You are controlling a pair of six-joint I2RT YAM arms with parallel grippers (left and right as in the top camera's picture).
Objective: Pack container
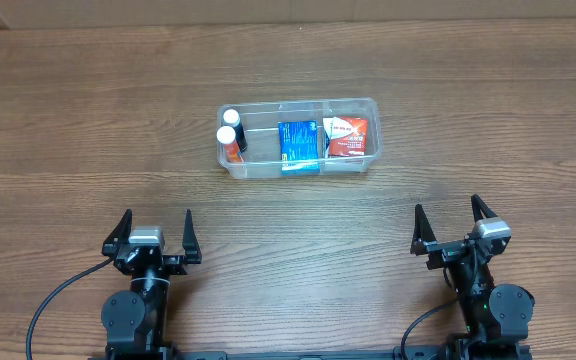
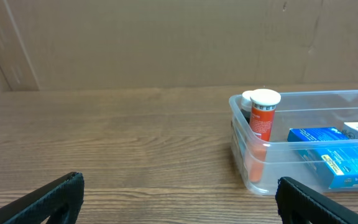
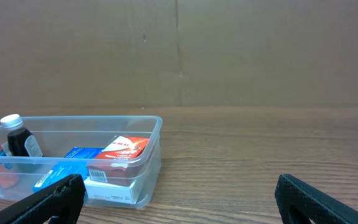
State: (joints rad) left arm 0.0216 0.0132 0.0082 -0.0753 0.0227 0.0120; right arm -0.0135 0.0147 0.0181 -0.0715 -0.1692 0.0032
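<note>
Left gripper (image 1: 157,214) and right gripper (image 1: 446,204), jaws spread apart, sit well short of a container (image 1: 263,146) holding bottles (image 1: 231,136) and boxes (image 1: 300,142).

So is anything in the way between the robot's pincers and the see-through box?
No, nothing that I can see. Only the wooden table shows between the container and the left pincer or the right pincer. Both pincers are open and sit near the table's front edge, apart from the container.

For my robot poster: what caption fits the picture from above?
Open left claw and open right claw face a clear container holding two bottles, a blue box and a red box.
</note>
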